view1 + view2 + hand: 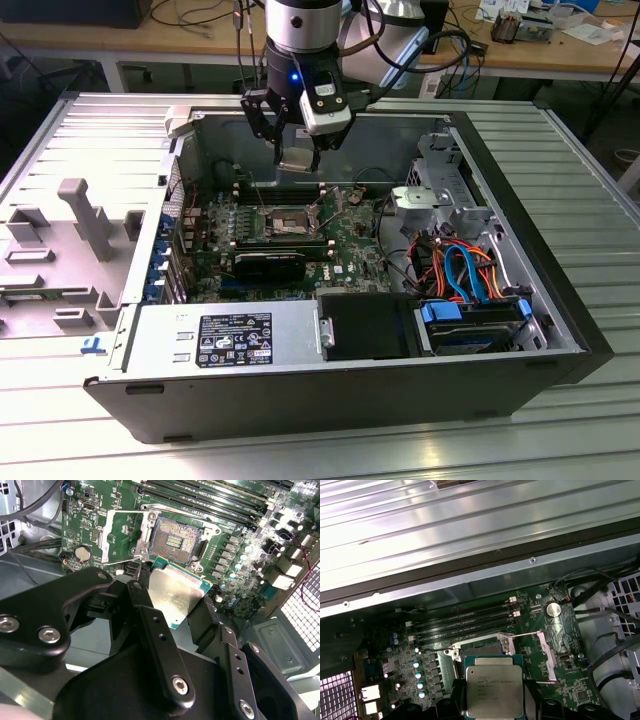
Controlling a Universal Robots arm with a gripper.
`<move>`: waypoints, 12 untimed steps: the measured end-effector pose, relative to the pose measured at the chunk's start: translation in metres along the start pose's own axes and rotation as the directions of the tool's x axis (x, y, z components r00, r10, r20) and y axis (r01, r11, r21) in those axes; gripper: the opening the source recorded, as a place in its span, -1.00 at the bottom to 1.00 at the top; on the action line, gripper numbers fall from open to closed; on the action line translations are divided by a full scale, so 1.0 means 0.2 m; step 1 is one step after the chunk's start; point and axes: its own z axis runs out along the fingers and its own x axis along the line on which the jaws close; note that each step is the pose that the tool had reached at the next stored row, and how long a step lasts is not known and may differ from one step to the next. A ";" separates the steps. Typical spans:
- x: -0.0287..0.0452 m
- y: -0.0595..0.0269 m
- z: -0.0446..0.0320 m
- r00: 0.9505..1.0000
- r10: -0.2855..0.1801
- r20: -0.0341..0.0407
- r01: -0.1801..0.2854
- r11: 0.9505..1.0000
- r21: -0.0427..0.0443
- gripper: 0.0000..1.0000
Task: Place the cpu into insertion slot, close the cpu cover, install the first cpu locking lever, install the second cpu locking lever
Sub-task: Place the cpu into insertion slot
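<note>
My gripper (298, 153) hangs inside the open computer case, shut on the cpu (297, 164), a pale silvery square held flat between the two black fingers. In both wrist views the cpu (176, 596) (494, 686) sits just above and slightly to one side of the insertion slot (174, 540) (484, 648), apart from it. The slot (285, 222) is bare, its dark pin field showing. The cpu cover (118, 534) (548, 654) is swung open beside the slot. Thin wire levers (526, 635) stand raised near the cover.
Long black memory slots (465, 619) run beside the socket. A power supply (230, 340) and a black duct (365, 325) fill the case front. Blue and orange cables (462, 268) and a drive cage lie at the exterior view's right. A grey fixture (85, 225) stands outside the case.
</note>
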 end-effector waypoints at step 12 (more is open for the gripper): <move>0.000 0.000 0.000 1.000 0.017 0.002 -0.017 1.000 0.000 0.09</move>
